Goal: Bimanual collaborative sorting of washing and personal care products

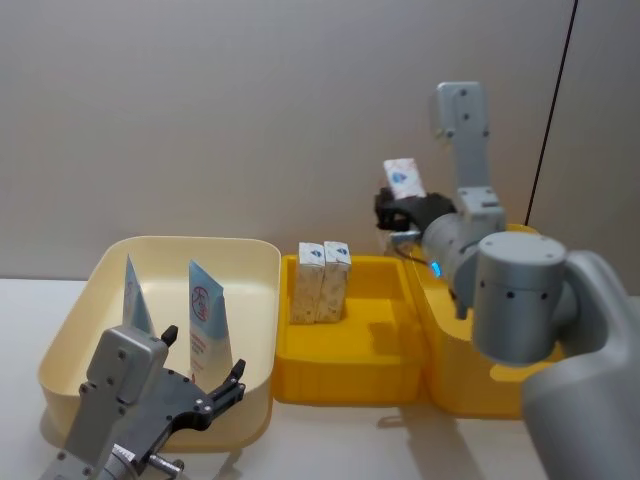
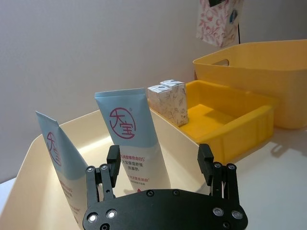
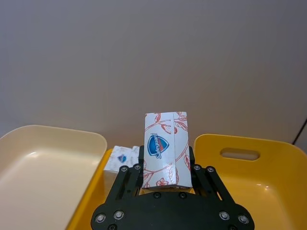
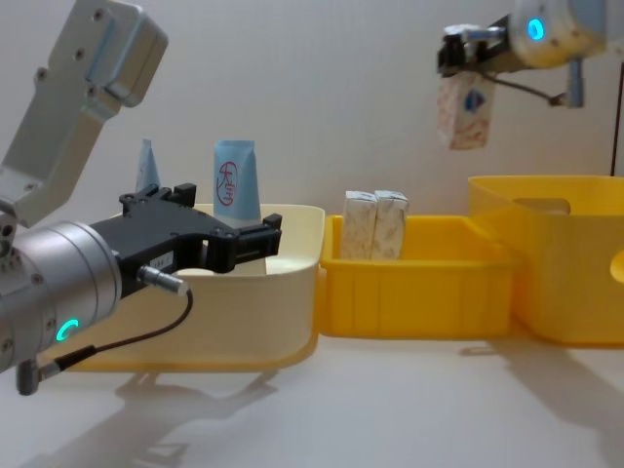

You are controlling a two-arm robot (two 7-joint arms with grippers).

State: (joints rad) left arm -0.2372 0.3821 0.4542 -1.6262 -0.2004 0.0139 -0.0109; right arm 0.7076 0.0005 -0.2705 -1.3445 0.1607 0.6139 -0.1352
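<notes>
Two light-blue tubes [image 1: 208,315] [image 2: 129,139] with red marks stand upright in the cream bin [image 1: 180,243]. My left gripper [image 1: 205,352] [image 2: 159,155] is open at the bin's near side, level with the nearer tube and not touching it. Two printed cartons [image 1: 323,280] [image 4: 375,224] stand side by side in the low yellow tray [image 1: 350,370]. My right gripper [image 1: 398,208] [image 3: 165,163] is shut on a third red-and-white printed carton [image 3: 165,148] [image 4: 465,112], held high above the tray's right end.
A deep yellow bin [image 4: 546,263] [image 3: 259,177] with a handle slot stands right of the tray. The three containers sit in a touching row on a pale table. A plain wall rises behind them.
</notes>
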